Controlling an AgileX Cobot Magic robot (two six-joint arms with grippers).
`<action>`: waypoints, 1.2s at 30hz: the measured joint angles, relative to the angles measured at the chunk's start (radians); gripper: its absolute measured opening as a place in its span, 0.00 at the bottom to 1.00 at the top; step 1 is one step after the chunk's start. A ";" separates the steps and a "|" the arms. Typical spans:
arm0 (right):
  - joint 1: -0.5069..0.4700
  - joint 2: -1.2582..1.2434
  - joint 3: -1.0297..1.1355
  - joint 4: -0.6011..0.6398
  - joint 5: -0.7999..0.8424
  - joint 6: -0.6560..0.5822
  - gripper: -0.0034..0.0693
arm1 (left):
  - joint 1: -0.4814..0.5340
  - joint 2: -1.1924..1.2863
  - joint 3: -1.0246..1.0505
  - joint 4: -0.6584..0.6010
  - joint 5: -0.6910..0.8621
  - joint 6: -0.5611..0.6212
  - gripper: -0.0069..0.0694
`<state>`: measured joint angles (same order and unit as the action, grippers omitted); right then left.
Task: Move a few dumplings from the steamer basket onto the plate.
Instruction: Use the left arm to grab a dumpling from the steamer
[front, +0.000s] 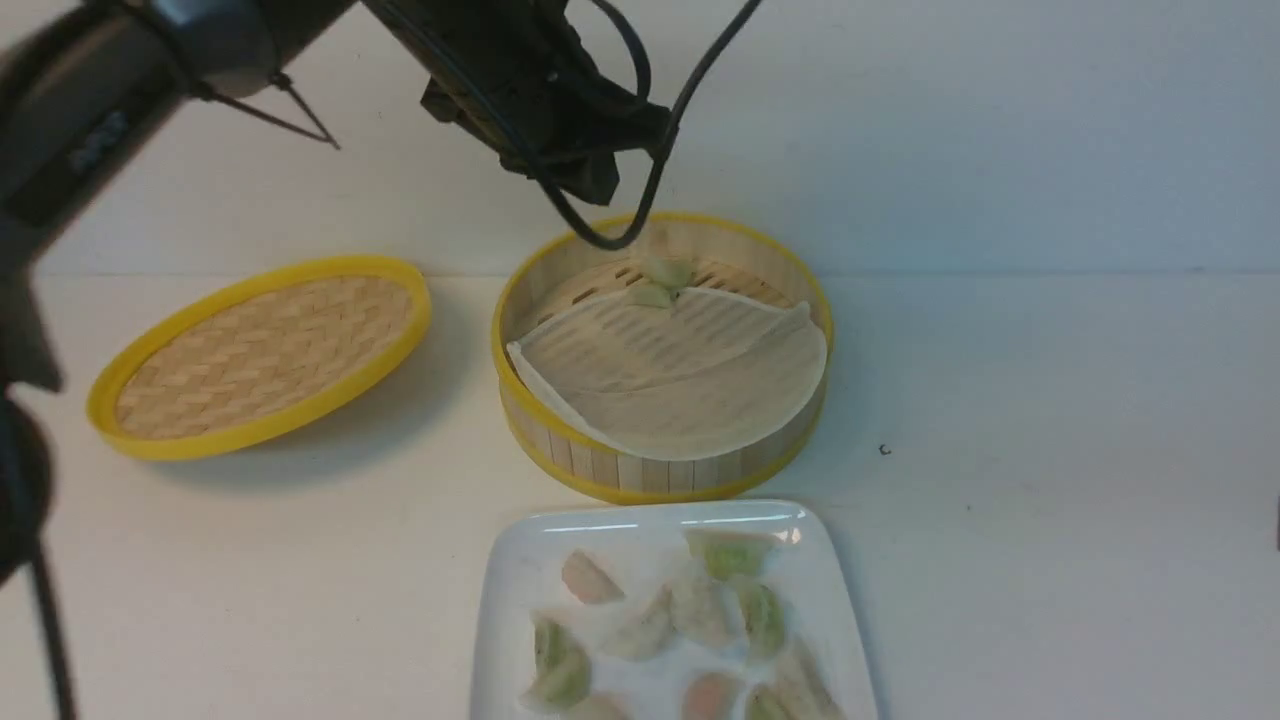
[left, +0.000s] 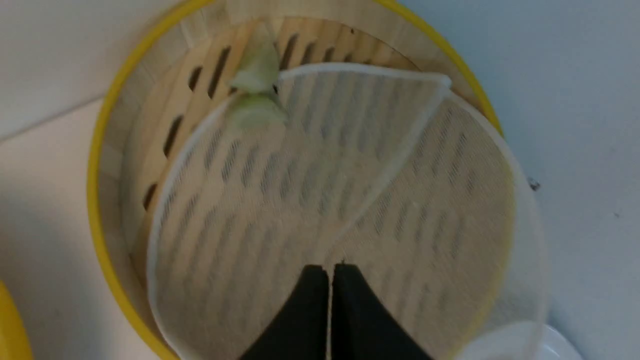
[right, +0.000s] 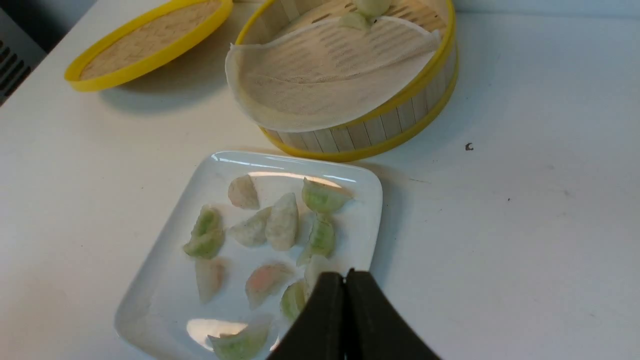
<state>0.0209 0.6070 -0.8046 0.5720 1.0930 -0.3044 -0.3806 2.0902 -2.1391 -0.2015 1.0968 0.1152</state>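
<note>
Nearest the robot, the white plate (front: 512, 590) lies on the pale surface (front: 1050, 560). It carries a loose scatter of dumplings (right: 282, 227), several of them green, some whitish, along with a few pink-tinted dumplings (right: 265, 280). The right claw (right: 346, 272) hangs over the plate's near right part, its two dark jaws pressed together with nothing between them.

Just beyond the plate stands the round bamboo basket (front: 640, 470) with yellow rims; a whitish liner sheet (front: 670, 380) covers most of its slatted floor and drapes over the near rim, leaving the far slats bare. The left claw (left: 330, 267) hovers above the liner sheet, jaws closed flat against each other and gripping nothing; in the front view only the left arm (front: 520, 80) shows clearly, reaching in from the upper left above the basket's far wall.

At the far side of the basket lie two green dumplings (front: 662, 280), touching each other; one sits on the liner sheet's far edge, the other on the bare slats close to the far wall. To the left of the basket, apart from it, rests the shallow woven lid (front: 265, 350) with its yellow rim; a small dark speck (front: 884, 450) marks the surface to the basket's right.
</note>
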 joint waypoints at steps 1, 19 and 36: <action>0.000 0.000 0.000 0.000 0.000 0.000 0.03 | 0.004 0.049 -0.047 0.000 -0.009 0.033 0.08; 0.000 0.000 0.000 0.057 -0.028 0.000 0.03 | 0.009 0.443 -0.243 -0.012 -0.270 0.235 0.69; 0.000 0.000 0.000 0.064 -0.022 0.000 0.03 | 0.010 0.524 -0.253 -0.026 -0.354 0.263 0.56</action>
<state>0.0209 0.6070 -0.8046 0.6363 1.0712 -0.3044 -0.3706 2.6144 -2.3921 -0.2272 0.7426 0.3786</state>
